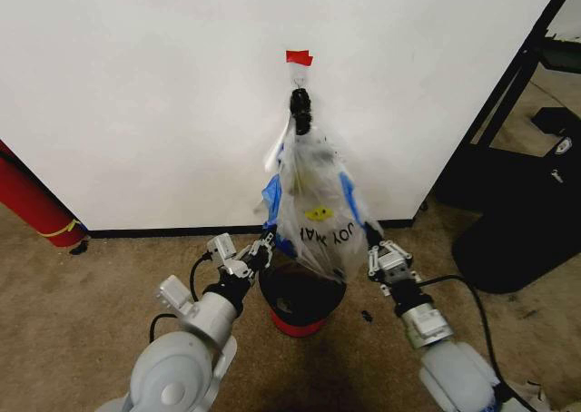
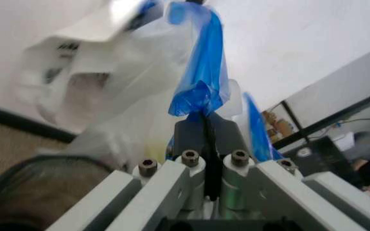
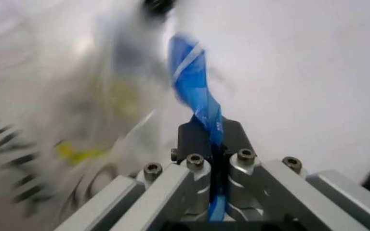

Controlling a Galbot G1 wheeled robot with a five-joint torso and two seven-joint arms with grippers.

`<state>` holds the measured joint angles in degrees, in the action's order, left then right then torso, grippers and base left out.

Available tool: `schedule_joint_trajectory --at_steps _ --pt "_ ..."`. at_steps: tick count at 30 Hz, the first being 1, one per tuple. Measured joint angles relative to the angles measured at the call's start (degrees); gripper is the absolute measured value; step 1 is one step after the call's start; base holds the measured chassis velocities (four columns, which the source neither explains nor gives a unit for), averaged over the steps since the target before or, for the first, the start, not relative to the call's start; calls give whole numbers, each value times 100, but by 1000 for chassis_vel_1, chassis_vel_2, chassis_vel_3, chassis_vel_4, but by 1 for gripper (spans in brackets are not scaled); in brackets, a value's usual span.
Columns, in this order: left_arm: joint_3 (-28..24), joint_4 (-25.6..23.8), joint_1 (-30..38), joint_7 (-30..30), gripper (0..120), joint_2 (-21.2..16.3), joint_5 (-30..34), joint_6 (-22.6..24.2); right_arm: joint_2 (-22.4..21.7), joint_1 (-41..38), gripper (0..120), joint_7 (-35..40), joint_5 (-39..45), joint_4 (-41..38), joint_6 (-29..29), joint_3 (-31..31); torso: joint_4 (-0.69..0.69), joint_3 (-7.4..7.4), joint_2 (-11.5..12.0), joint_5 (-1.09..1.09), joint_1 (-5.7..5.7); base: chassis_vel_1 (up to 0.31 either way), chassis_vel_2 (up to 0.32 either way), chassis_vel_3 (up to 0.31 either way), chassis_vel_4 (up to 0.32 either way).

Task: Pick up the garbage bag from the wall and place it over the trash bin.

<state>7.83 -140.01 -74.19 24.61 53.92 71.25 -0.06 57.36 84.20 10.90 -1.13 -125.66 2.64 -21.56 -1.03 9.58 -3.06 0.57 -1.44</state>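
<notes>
The left gripper (image 1: 269, 241) is clamped on a blue edge of the bag (image 1: 318, 203) at its lower left; in the left wrist view its fingers (image 2: 204, 132) pinch a blue fold. The right gripper (image 1: 373, 240) is closed on the bag's lower right edge, and the right wrist view shows a blue strip caught between its fingers (image 3: 211, 139). The bag hangs from a hook (image 1: 299, 99) on the wall (image 1: 136, 94), under a piece of red tape (image 1: 299, 57). Its black lettering reads upside down, partly "JOY", beside one yellow smiley. Directly below stands one bin (image 1: 301, 299), black mesh with a red base; what lies inside is too dark to tell.
</notes>
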Motion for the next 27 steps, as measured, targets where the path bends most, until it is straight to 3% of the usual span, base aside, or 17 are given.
schedule_joint_trajectory --at_steps 8,14,19,27 --pt "279 -354 45 -81 0 -219 -185 10 -78 138 0 30 424 -735 -32 -523 -1 1 1 0 0 0 0 0 0" --pt "785 -357 283 -87 0 -777 299 95 -187 161 0 46 1317 -1669 -656 -946 -1 1 1 1 -1 0 0 0 0" --pt "1099 -355 314 -6 0 -1076 491 198 -324 219 0 40 1968 -1814 -1025 -1135 0 1 1 1 -1 0 0 0 0" --pt "1556 -340 224 124 0 -1323 885 314 -291 288 0 -2 2204 -1808 -1141 -1194 0 1 1 1 -1 0 0 0 0"
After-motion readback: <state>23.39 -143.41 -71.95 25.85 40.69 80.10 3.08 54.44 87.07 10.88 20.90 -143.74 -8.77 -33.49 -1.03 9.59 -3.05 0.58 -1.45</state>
